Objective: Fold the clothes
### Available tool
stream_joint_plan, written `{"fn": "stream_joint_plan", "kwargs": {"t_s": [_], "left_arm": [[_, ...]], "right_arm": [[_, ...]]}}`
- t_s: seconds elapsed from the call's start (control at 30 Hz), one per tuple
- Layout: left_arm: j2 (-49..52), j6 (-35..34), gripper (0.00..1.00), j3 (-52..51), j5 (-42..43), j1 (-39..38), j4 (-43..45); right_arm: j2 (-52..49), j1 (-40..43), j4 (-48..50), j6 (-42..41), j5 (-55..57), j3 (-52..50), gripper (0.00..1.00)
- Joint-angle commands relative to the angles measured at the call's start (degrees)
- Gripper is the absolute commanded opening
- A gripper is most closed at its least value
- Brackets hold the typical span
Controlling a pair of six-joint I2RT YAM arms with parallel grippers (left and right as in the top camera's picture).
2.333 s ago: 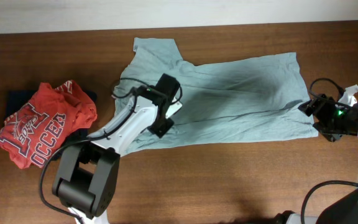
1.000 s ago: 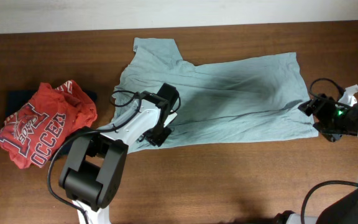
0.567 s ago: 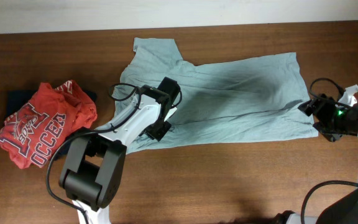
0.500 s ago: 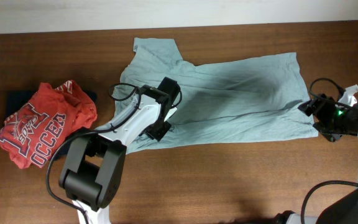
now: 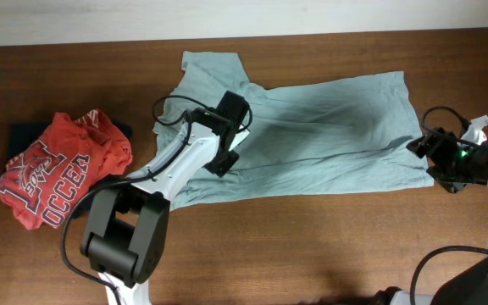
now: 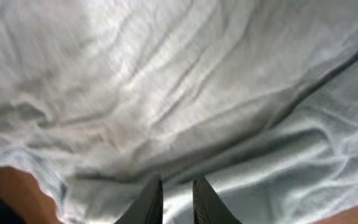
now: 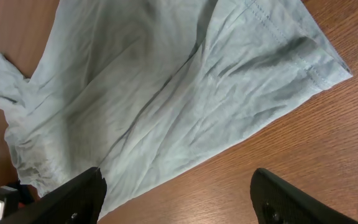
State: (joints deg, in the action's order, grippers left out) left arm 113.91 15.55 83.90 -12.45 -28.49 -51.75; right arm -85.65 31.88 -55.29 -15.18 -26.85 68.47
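Note:
The pale grey-green T-shirt point(image 5: 329, 127) lies spread and wrinkled across the back middle of the brown table point(image 5: 312, 246), with one sleeve at the far left. My left gripper point(image 5: 219, 164) hangs low over the shirt's left part, near its front hem. In the left wrist view the gripper point(image 6: 178, 186) has its jaws almost together with a thin gap, and shirt cloth point(image 6: 166, 93) fills the view behind them. My right gripper point(image 5: 422, 151) is wide open at the shirt's front right corner. In the right wrist view the gripper point(image 7: 178, 180) is over bare wood, with the shirt point(image 7: 166, 93) ahead of it.
A crumpled red printed shirt point(image 5: 53, 174) lies at the left on a dark cloth point(image 5: 24, 134). A small white object point(image 5: 479, 125) sits at the far right edge by the right arm. Bare wood runs along the table's front.
My left gripper has moved back over the shirt, away from its front hem. The shirt's outline is unchanged. The right arm has not moved.

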Motion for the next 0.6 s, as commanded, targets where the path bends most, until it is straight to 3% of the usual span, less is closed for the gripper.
{"fn": "stream_joint_plan", "kwargs": {"t_s": [0.0,0.13,0.3,0.57], "left_arm": [[0.2,5.44,0.16,0.81,0.87,0.26,2.29],[0.2,5.51,0.15,0.81,0.83,0.26,2.08],[0.2,-6.14,0.28,0.63,3.04,0.26,-8.0],[0.31,-6.03,0.35,-2.32,6.8,0.26,-9.4]], "right_arm": [[0.81,-0.37,0.13,0.37,0.74,0.98,0.79],[0.81,-0.37,-0.09,0.37,0.72,0.98,0.79],[0.81,-0.37,-0.7,0.37,0.74,0.98,0.79],[0.81,-0.37,-0.48,0.37,0.74,0.98,0.79]]}}
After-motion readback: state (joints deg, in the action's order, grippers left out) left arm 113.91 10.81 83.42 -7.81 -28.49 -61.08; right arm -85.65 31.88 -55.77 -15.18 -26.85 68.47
